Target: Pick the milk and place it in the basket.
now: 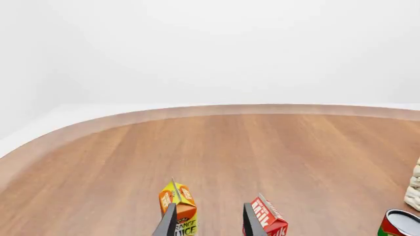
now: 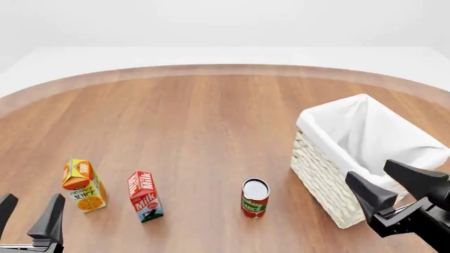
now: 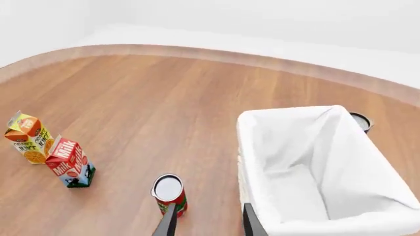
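Note:
The milk [image 2: 144, 196] is a red gable-top carton with a blue-green base. It stands upright on the wooden table at the front left, also seen in the wrist views [image 1: 269, 219] [image 3: 69, 162]. The basket [image 2: 320, 174] is cream wicker with a white liner and sits at the right [image 3: 288, 114] [image 1: 414, 189]. My left gripper [image 2: 28, 216] [image 1: 208, 223] is open and empty at the near left edge, short of the milk and left of it. My right gripper [image 2: 390, 182] [image 3: 208, 223] is open and empty, in front of the basket's near corner.
An orange juice carton [image 2: 83, 185] [image 1: 178, 201] [image 3: 27, 137] stands just left of the milk. A red can [image 2: 254, 197] [image 3: 169, 194] [image 1: 399, 223] stands between the milk and the basket. A dark round object [image 3: 359, 120] peeks out behind the basket. The table's curved far edge [image 2: 225, 68] runs across the back.

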You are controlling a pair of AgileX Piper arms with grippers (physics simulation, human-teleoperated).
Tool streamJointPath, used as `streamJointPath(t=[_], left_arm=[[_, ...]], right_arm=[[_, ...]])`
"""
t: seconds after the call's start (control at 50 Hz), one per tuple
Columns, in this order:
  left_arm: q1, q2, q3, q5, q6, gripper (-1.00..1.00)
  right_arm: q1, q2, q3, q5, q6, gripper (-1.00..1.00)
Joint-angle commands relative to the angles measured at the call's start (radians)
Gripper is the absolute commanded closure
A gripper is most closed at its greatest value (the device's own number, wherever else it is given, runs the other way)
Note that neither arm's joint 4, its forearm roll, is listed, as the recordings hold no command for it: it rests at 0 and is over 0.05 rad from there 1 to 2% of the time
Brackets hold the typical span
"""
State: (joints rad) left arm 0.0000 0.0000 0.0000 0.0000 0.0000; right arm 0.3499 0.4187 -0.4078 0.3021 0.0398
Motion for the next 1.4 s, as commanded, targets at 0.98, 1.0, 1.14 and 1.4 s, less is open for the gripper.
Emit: streamJointPath(t=[0.98, 1.0, 1.14, 1.4], left_arm=[[0.0, 0.0, 0.0, 0.0, 0.0, -1.0], [0.0, 0.0, 0.0, 0.0, 0.0, -1.0], [0.0, 0.0, 0.0, 0.0, 0.0, -1.0], [0.0, 0.0, 0.0, 0.0, 0.0, -1.0]], right_arm=[[0.579, 0.88, -0.566, -0.092, 0.124, -1.0], [0.579, 0.881, -0.566, -0.093, 0.124, -1.0], [0.578, 0.883, -0.564, -0.1, 0.13, -1.0], [0.578, 0.883, -0.564, -0.1, 0.13, -1.0]])
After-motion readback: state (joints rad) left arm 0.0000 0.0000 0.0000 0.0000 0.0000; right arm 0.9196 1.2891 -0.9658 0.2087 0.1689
